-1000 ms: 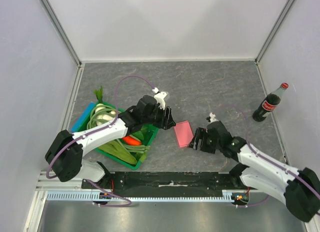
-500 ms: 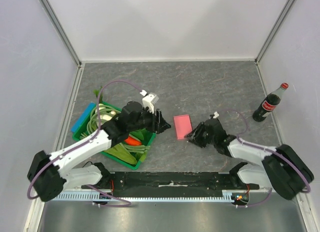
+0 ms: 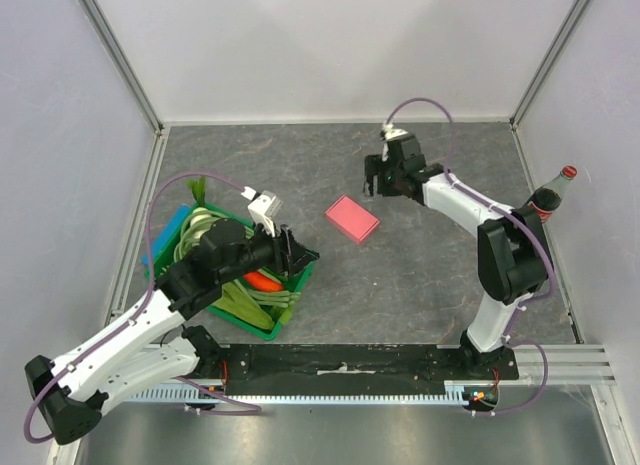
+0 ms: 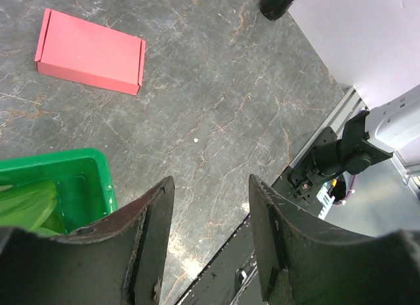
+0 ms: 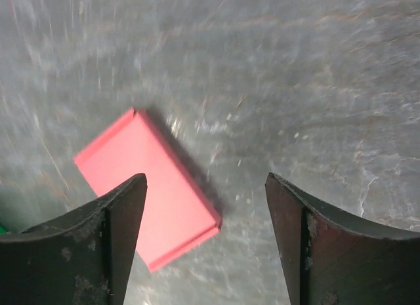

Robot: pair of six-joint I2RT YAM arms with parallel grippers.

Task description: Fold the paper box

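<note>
Your right gripper (image 3: 377,178) (image 5: 205,179) is holding its jaws spread wide with nothing between them. The paper box (image 3: 352,219) (image 4: 90,51) (image 5: 147,187) is lying flat on the table (image 3: 430,265) as a closed pink rectangle. In the right wrist view it is sitting below the fingers, mostly under the left finger (image 5: 121,220), and is not touching either one.

Your left gripper (image 3: 293,253) (image 4: 211,183) is also keeping its jaws apart and gripping nothing. It is hanging over the corner of the green crate (image 3: 296,287) (image 4: 98,164), which is holding vegetables (image 3: 250,295). From this gripper the box is lying ahead and off to the left, well apart from both fingers. A cola bottle (image 3: 543,207) is standing far to the right of your right gripper.
</note>
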